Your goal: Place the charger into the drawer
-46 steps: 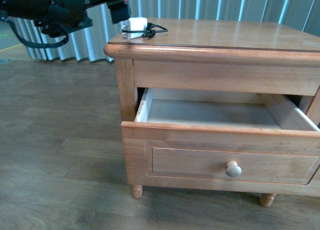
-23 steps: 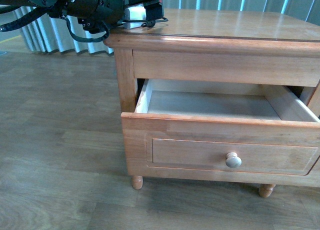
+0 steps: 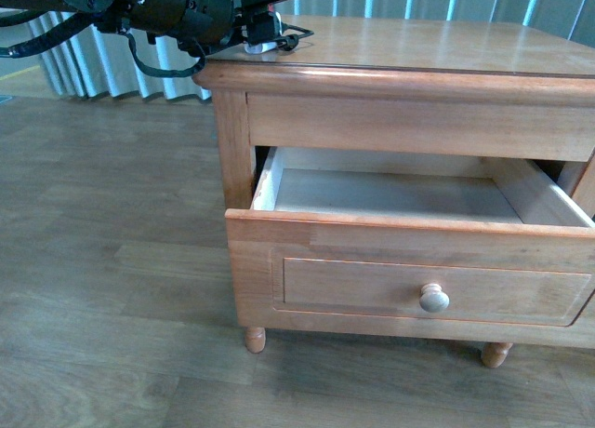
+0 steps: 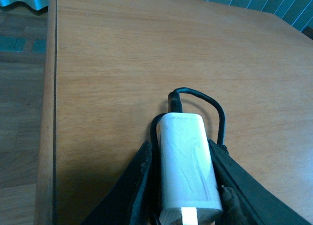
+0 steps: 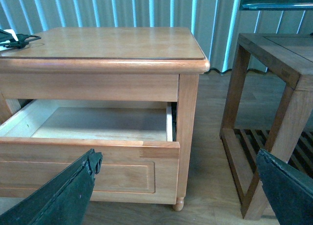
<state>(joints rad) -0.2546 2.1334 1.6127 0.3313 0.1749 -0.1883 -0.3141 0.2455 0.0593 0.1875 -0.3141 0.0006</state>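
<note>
Your landmark is the cabinet (image 3: 409,121). Its drawer (image 3: 390,193) stands pulled out from the cabinet's front, and what shows of its pale inside is bare. Your left gripper (image 4: 184,149) sits over the cabinet's top surface (image 4: 107,63), near its front-left corner. It has a finger against each long side of the charger (image 4: 186,171), so read it as clamped on the block while the block rests on the wood. Your right gripper (image 5: 181,186) hangs off the cabinet's front with its fingers spread wide and nothing between them. Expect the charger to be light, hard and smooth-skinned. A firm squeeze across its flat sides suits it, though the glossy plastic may slip if you go slack. The thin black cable (image 4: 217,112) loops from its far end, limp and springy, and it could trail and catch on the cabinet's edge. Faint marks show on the white face, but no brand or writing can be read.
</note>
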